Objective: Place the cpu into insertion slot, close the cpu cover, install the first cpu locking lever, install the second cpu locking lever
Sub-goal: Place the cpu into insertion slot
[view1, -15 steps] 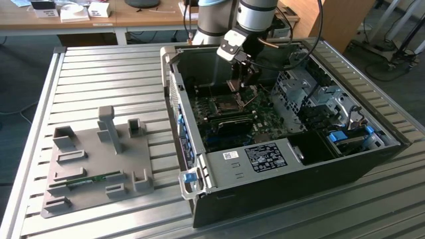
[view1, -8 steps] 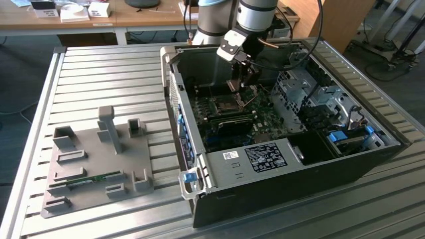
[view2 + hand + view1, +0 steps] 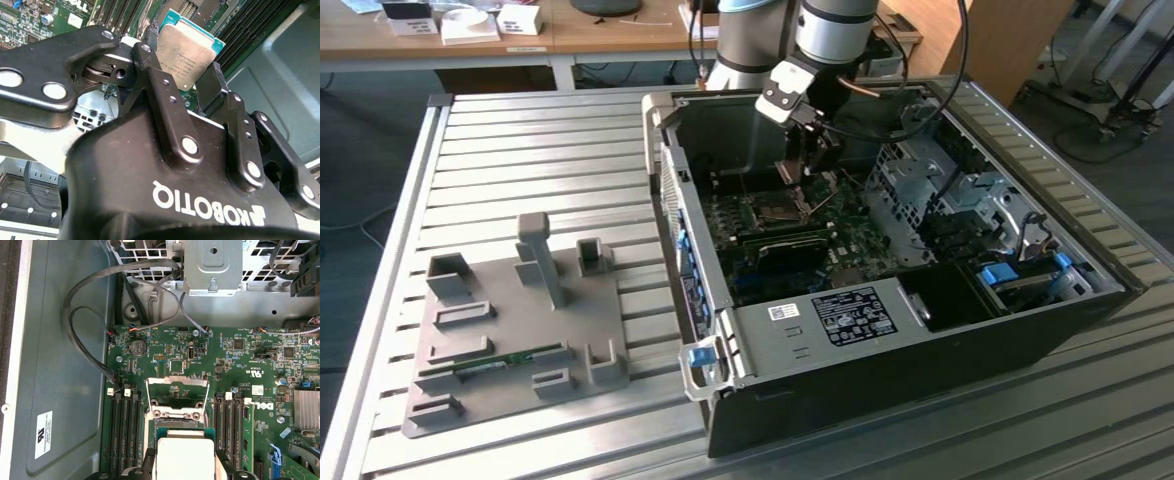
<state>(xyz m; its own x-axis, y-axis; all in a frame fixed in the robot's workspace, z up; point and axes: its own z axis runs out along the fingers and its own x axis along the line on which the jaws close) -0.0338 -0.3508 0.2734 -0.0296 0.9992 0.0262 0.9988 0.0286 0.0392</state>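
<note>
Case (image 3: pixel 881 330) lies open on the desk (image 3: pixel 520 150) in the exterior view, claw (image 3: pixel 803 165) inside above its motherboard (image 3: pixel 781 245). Second wrist view: claw clamped on the cpu (image 3: pixel 187 52) by opposite edges. First wrist view: cpu hangs near the raised cpu cover (image 3: pixel 177 380).

Dull silver-grey across the top of the cpu (image 3: pixel 187 52), edged in green. Matte black on the gripper (image 3: pixel 181 67), with silver rivets and white lettering. Shiny bare-metal silver for the cpu cover (image 3: pixel 177 397). Green over the circuit board (image 3: pixel 200 355), striped with long black memory slots (image 3: pixel 127 432). Pale grey-blue on the case wall (image 3: pixel 65 390); ribbed silver on the table (image 3: pixel 534 150); flat grey on the fixture tray (image 3: pixel 494 395); bright blue on the latch (image 3: pixel 700 356).
</note>
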